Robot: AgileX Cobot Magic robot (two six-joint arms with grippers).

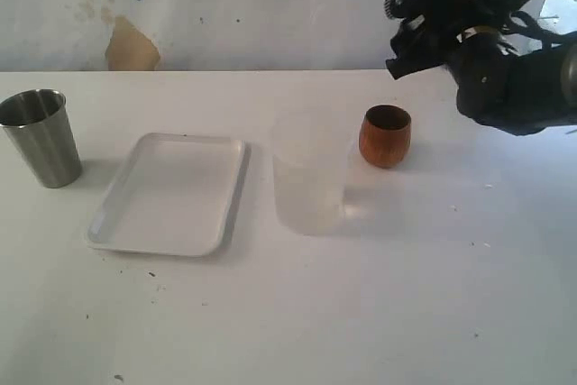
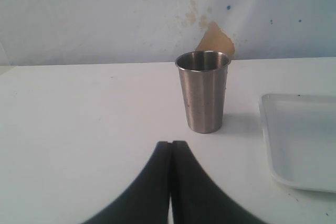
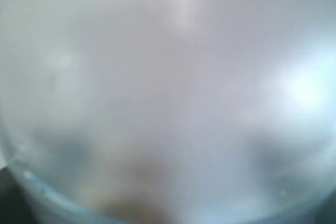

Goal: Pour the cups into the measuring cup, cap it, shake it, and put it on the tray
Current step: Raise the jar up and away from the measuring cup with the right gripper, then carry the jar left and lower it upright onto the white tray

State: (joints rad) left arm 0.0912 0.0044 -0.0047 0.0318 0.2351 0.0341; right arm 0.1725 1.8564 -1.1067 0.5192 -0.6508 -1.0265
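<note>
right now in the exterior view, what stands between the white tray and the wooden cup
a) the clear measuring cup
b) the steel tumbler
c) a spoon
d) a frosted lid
a: the clear measuring cup stands between the white tray and the wooden cup, while the steel tumbler is on the tray's other side.

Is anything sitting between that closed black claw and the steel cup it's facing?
Nothing visible does. Only bare white table lies between the shut left gripper and the steel tumbler; the white tray sits off to the side of that line.
</note>
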